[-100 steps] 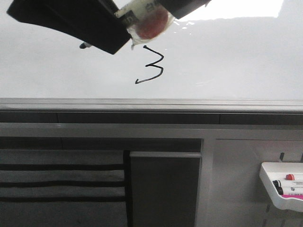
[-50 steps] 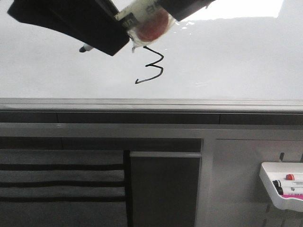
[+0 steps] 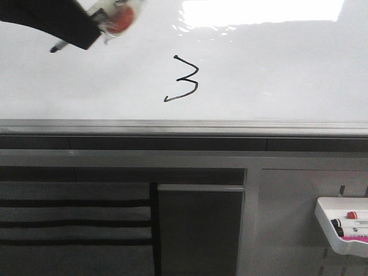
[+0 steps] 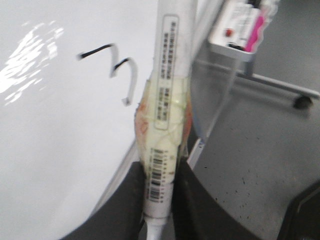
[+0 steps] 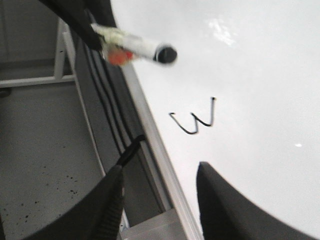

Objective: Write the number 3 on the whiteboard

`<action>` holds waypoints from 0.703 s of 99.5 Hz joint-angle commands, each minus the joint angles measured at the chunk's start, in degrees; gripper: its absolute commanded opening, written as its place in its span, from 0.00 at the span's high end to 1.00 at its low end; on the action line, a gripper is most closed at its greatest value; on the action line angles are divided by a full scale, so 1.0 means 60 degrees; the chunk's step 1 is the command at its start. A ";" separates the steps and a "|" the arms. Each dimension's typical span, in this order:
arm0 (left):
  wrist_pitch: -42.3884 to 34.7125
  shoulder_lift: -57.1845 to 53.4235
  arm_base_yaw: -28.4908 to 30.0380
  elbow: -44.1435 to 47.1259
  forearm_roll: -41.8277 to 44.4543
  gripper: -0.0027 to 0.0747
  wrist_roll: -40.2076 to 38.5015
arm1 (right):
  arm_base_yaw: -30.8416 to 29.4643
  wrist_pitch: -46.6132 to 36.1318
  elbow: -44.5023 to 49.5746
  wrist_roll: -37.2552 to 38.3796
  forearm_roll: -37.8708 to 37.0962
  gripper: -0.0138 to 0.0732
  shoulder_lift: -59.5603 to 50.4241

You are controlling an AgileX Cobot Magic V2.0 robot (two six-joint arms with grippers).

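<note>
Black, at the far upper left of the front view, is our left gripper (image 3: 86, 26), its fingers (image 4: 127, 200) clamped on a white marker (image 4: 167, 115) wrapped in yellowish tape with a red patch; the marker's dark tip (image 3: 53, 49) points out to the left over the whiteboard (image 3: 276, 75), and we cannot tell whether it touches; further right, near the middle of the glossy white board and above its grey edge rail (image 3: 184, 126), stands the number 3 (image 3: 183, 80), thin black strokes with a long lower tail, well apart from the marker; at the lower right a small white tray (image 3: 330, 221) holds markers; our right gripper (image 5: 157, 200) shows only in its wrist view, its fingers (image 5: 220, 200) spread apart with nothing between them, over the board's edge.
</note>
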 commanded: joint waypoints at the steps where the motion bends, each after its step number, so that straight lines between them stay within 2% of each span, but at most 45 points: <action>1: -0.1364 -0.0183 0.0863 -0.0012 -0.0819 0.99 -0.1063 | -0.0547 -0.0299 -0.0219 0.0356 0.0252 0.50 -0.0405; 15: -0.3092 -0.0183 0.1996 0.0598 -0.2761 0.99 -0.1240 | -0.0966 0.0109 -0.0200 0.0391 0.0252 0.50 -0.0424; 29: -0.4466 -0.0008 0.2276 0.0886 -0.3441 0.99 -0.1240 | -0.0963 0.0302 -0.0181 0.0461 0.0252 0.50 -0.0405; 70: -0.4560 0.1202 0.2276 0.0867 -0.3663 0.99 -0.1240 | -0.0963 0.0486 -0.0181 0.0548 0.0252 0.50 -0.0405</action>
